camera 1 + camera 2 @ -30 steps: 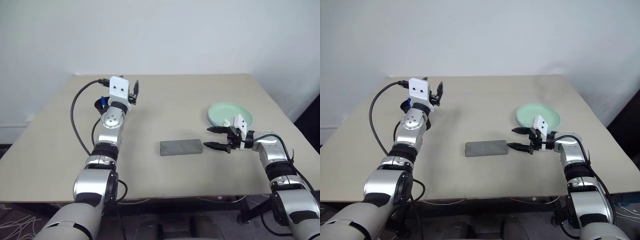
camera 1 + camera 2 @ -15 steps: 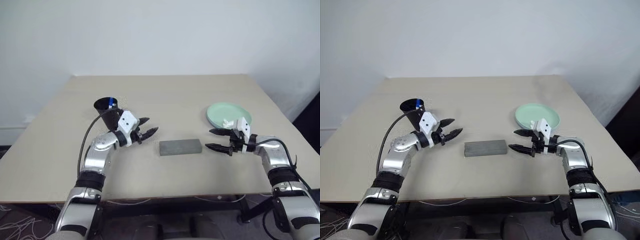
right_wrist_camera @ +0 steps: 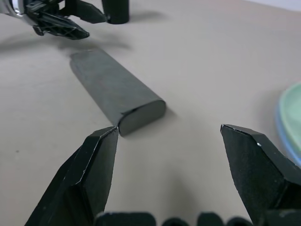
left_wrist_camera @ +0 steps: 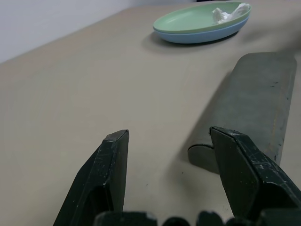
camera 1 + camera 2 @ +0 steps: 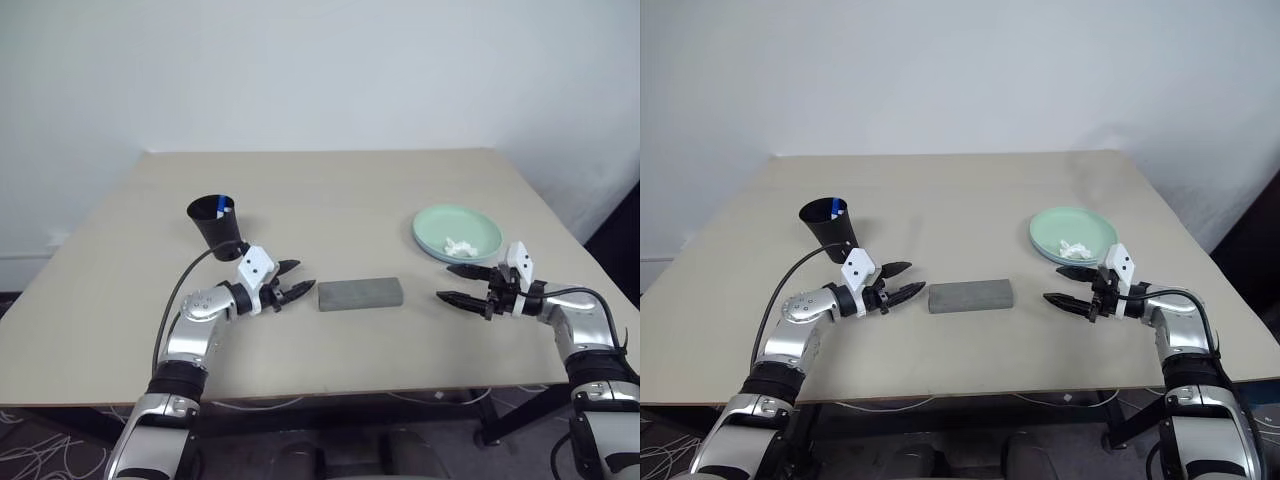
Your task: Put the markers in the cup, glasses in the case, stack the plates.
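Note:
A black cup [image 5: 215,224] stands at the left of the table, and the blue end of a marker [image 5: 224,208] shows at its rim. The grey case [image 5: 361,293] lies shut at the table's middle. No glasses are in view. At the right, the mint green plate [image 4: 200,18] sits stacked on the light blue plate [image 4: 207,36]. My left gripper [image 5: 304,275] is open and low over the table, just left of the case and pointing at it. My right gripper [image 5: 445,282] is open, right of the case and in front of the plates, holding nothing.
A small white crumpled scrap [image 5: 459,245] lies in the green plate. The beige table [image 5: 330,190] ends close in front of both arms. A black cable [image 5: 172,300] loops off my left forearm. A white wall stands behind the table.
My left arm has come down from above the cup to the table just left of the case. My right gripper has drawn away from the case toward the right. Both stayed open.

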Available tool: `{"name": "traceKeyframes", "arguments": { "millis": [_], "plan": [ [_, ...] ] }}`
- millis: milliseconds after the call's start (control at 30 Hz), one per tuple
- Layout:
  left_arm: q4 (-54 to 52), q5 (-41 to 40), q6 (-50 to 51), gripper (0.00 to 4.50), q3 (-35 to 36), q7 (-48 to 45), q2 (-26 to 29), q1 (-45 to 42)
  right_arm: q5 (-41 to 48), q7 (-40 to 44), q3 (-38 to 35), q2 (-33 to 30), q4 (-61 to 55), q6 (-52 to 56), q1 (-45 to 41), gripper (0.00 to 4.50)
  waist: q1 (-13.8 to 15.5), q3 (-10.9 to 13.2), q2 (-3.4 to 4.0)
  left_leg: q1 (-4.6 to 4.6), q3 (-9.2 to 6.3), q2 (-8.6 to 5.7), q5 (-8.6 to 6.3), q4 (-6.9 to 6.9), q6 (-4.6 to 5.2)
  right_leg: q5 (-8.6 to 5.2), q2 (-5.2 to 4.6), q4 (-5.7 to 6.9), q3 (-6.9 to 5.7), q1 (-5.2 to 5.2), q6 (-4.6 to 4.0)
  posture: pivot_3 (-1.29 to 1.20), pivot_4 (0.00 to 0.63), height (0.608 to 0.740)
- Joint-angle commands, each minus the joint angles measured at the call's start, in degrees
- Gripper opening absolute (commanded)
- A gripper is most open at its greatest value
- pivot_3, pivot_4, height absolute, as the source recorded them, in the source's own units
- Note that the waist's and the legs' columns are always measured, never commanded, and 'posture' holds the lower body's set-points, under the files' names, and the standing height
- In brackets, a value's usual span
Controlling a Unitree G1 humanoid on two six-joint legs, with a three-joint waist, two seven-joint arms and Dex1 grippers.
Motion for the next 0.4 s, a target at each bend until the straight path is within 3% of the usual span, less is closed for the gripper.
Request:
{"name": "traceKeyframes", "arguments": {
  "millis": [33, 400],
  "plan": [
    [-2.71, -0.13, 0.34, 2.84, 0.36, 0.87, -0.52, -1.34, 1.4, -0.21, -2.37, -1.91, -0.14, -0.42, -0.97, 3.76, 0.02, 0.0, 0.0, 0.0, -0.01, -0.01, 0.0, 0.0, 0.0, 0.0, 0.0, 0.01, 0.0, 0.0, 0.0, 0.0, 0.0, 0.732],
    [-7.99, -0.37, 1.81, 2.84, -0.09, 2.02, -1.89, 3.03, 1.57, -1.04, -2.55, -2.2, -2.82, 0.85, 1.9, 3.76, 0.01, 0.01, -0.01, -0.01, -0.01, -0.02, 0.0, 0.0, 0.02, 0.0, 0.0, -0.01, 0.02, 0.0, 0.0, 0.0, 0.0, 0.732]
  ]
}}
